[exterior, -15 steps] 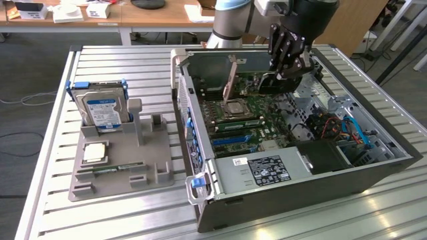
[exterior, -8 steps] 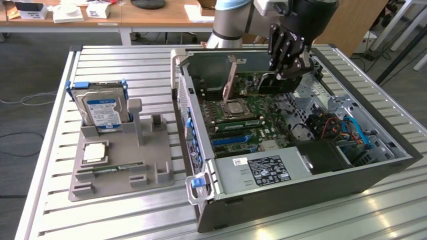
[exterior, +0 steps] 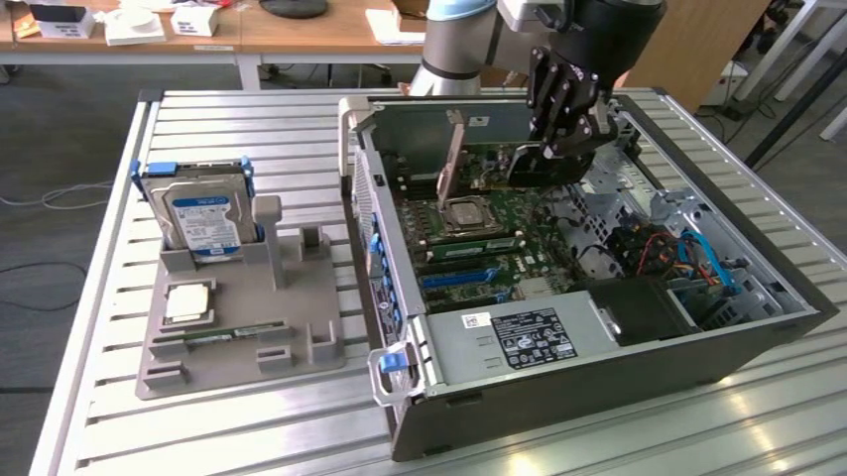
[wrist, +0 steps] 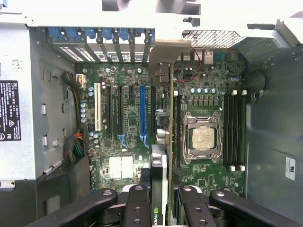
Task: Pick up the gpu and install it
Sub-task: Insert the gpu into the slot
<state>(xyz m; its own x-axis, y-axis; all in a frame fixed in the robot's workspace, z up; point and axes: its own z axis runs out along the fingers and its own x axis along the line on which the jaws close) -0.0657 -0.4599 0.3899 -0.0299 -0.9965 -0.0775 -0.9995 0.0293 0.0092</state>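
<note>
Slatted metal table (exterior: 265,416) w/ two loads.
Grey holder tray (exterior: 238,332) on the exterior view's left; open PC case (exterior: 582,387) on the exterior view's right, just beside tray, lying on its side w/ board facing up. Both flat on slats. Hard drive (exterior: 201,213) upright in tray's far slot; chip (exterior: 189,300) + memory stick (exterior: 218,337) flat on tray.

gpu (wrist: 161,189) edge-on between gripper (wrist: 160,208) fingers, above the motherboard (wrist: 132,109) slots
</note>
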